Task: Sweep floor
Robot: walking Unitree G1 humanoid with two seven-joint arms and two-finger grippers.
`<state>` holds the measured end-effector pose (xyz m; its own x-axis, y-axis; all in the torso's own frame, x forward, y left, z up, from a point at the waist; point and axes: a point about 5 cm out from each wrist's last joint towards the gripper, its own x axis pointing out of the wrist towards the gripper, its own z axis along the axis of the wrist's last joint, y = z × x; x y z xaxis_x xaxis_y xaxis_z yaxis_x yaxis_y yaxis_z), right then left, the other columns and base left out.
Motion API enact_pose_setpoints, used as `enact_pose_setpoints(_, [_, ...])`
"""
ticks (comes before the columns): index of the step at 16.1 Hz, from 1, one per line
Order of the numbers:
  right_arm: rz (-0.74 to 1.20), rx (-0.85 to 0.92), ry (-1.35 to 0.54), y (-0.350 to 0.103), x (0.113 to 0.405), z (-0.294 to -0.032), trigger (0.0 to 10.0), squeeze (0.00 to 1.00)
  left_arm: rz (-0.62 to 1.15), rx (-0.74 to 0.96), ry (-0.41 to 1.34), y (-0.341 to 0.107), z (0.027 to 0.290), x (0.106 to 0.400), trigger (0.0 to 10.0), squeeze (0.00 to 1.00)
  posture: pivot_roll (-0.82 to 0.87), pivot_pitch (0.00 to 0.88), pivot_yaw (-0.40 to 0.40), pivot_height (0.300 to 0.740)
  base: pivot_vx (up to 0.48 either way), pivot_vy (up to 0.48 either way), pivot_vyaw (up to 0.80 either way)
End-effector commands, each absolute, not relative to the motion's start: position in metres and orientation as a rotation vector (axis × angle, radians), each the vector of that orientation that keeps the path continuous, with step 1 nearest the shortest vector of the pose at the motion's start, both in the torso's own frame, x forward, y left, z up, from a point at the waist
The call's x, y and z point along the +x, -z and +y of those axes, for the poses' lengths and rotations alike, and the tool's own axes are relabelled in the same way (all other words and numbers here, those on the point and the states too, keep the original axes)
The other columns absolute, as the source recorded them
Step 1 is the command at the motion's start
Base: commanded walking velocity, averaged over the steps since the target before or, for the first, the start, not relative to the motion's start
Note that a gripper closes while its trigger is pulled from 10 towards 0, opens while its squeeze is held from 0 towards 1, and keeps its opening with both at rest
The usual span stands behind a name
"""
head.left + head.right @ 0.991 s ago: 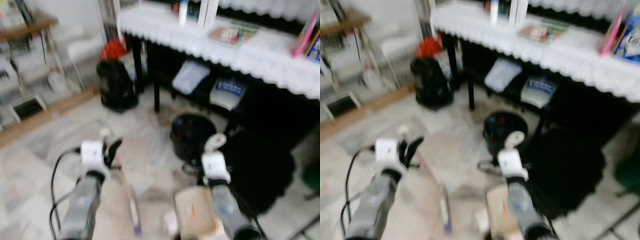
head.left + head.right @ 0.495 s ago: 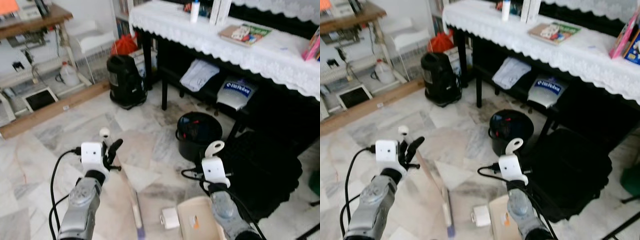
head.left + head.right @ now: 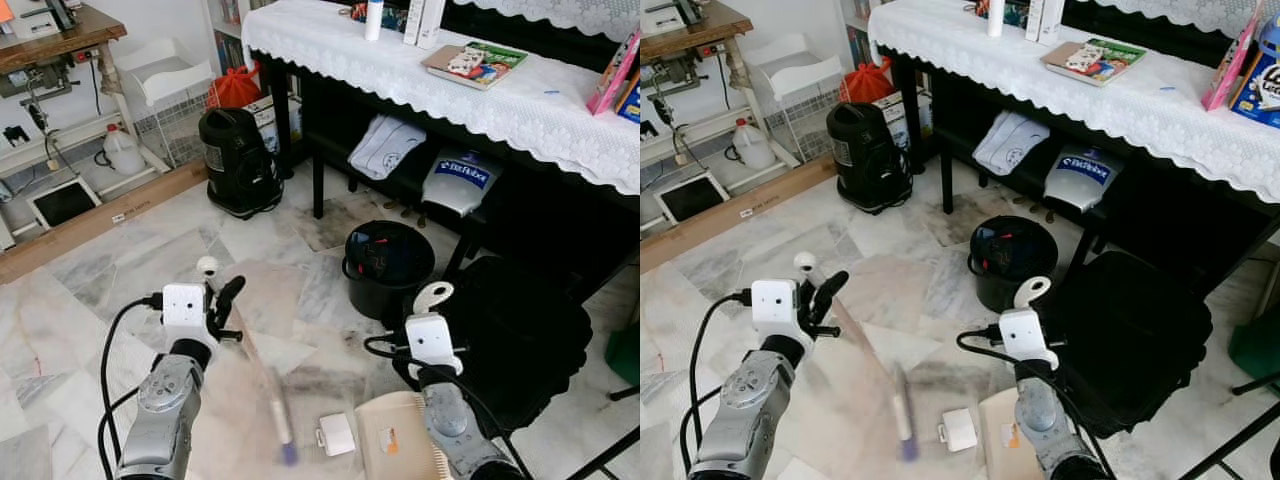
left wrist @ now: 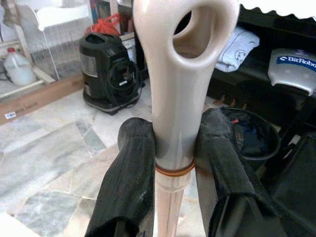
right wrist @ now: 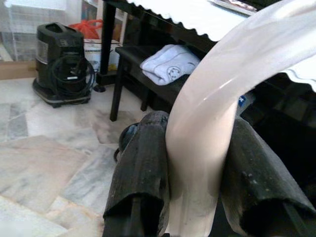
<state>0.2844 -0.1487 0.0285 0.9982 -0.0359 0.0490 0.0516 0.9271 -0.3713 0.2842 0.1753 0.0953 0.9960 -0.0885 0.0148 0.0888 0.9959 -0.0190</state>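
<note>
Broom handle (image 4: 170, 123) in left tool (image 4: 173, 168), dustpan handle (image 5: 207, 138) in right tool (image 5: 192, 187)

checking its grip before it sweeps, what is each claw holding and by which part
The left claw clamps the broom handle just below its looped top end. The right claw clamps the dustpan by its curved cream handle.

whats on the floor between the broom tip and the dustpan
A small white square object lies between the broom tip and the dustpan, in the left eye view.
</note>
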Motion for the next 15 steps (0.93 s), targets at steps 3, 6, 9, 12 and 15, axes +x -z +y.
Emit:
enact_pose_setpoints(3, [-0.025,-0.414,0.060,-0.025,0.282,-0.156,10.0,0.00,-0.057,0.004,0.090,-0.103,0.176,0.286,10.0,0.00,0.11,0.077,0.014,0.740,0.000,0.000,0.00])
enact_pose_setpoints(6, [0.004,-0.415,0.057,-0.019,0.277,-0.154,10.0,0.00,-0.044,0.011,0.103,-0.101,0.174,0.285,10.0,0.00,0.11,0.079,0.013,0.740,0.000,0.000,0.00])
enact_pose_setpoints(9, [0.061,-0.389,0.056,-0.010,0.272,-0.153,10.0,0.00,0.039,0.001,0.177,-0.090,0.167,0.284,10.0,0.00,0.12,0.084,0.017,0.740,0.000,0.000,0.00])
enact_pose_setpoints(12, [0.180,-0.250,0.150,0.003,0.264,-0.161,10.0,0.00,0.150,-0.039,0.237,-0.076,0.165,0.279,10.0,0.00,0.12,0.089,0.023,0.740,0.000,0.000,0.00])
enact_pose_setpoints(15, [0.215,-0.157,0.212,0.006,0.262,-0.166,10.0,0.00,0.233,-0.103,0.286,-0.066,0.166,0.275,10.0,0.00,0.12,0.091,0.029,0.740,0.000,0.000,0.00])
